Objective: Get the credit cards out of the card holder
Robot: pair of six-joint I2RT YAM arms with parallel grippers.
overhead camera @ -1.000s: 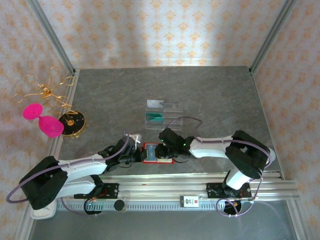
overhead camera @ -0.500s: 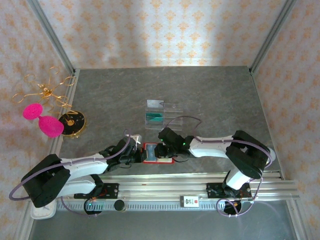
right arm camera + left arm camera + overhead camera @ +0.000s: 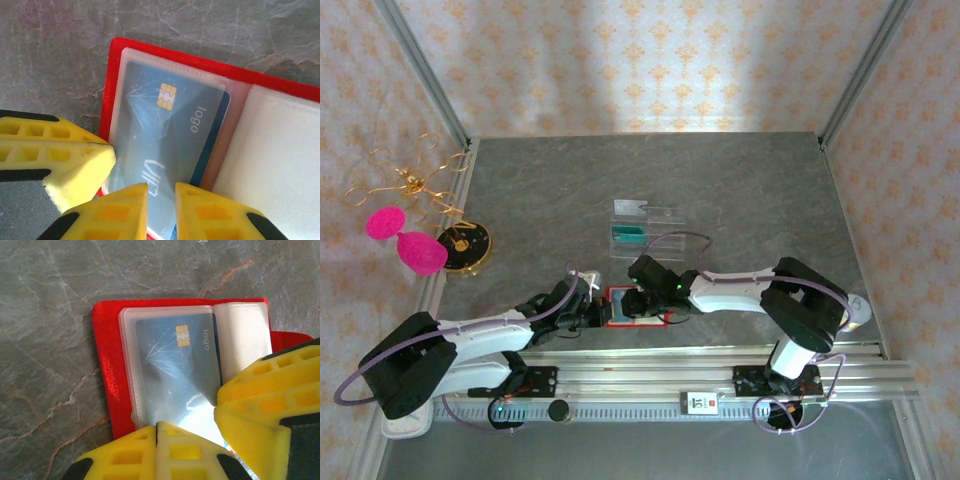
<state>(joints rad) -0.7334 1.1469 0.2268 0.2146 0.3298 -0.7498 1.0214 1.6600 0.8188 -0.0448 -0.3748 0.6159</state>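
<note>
1. The wallet (image 3: 638,318) lies open on the table (image 3: 760,190), near-centre, just beyond the rail (image 3: 720,366). A blue card (image 3: 165,135) sits in its clear sleeve (image 3: 127,365).
2. The left gripper (image 3: 156,452), fingers pressed together, rests at the wallet's left end and probably pins it. It should hold firm there while the card is drawn.
3. The right gripper (image 3: 161,212) shows a narrow gap over the card's end. I cannot tell whether it pinches. It should take the card alone, not the sleeve, and pull flat along the slot.
4. The rail crowds the near side, and the two grippers sit close together. Bare table lies between the wallet and the tray (image 3: 655,222) with its teal card (image 3: 628,236).
</note>
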